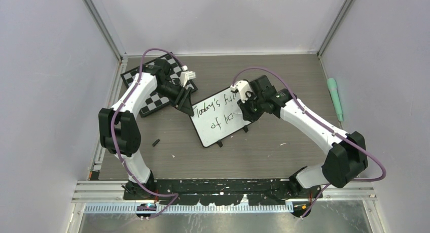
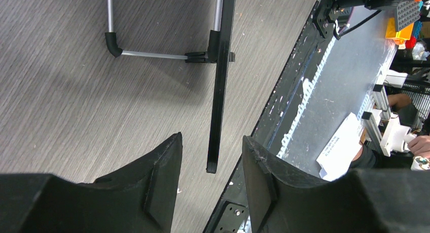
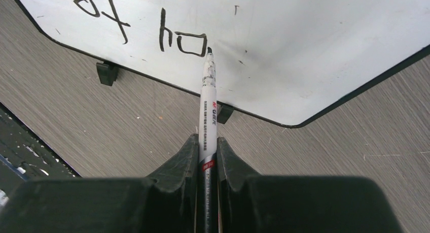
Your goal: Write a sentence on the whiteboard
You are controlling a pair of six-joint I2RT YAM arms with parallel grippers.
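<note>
Wood-grain table [image 1: 284, 157] with whiteboard [image 1: 215, 127] and chessboard [image 1: 152, 103].

Whiteboard [image 1: 213, 130] edge sits between the fingers of my left gripper [image 2: 212, 139]; marker [image 3: 208, 91] in my right gripper [image 3: 208, 139] reaches forward over it.

whiteboard [image 2: 220, 91] edge-on between spread fingers of the left tool [image 2: 212, 139] (no contact)

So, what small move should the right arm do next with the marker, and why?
Probably draw the first stroke of the next letter. The right gripper is shut on the marker, whose tip is on the board just after "ho", where the sentence stops. The left gripper straddles the board's edge.
</note>
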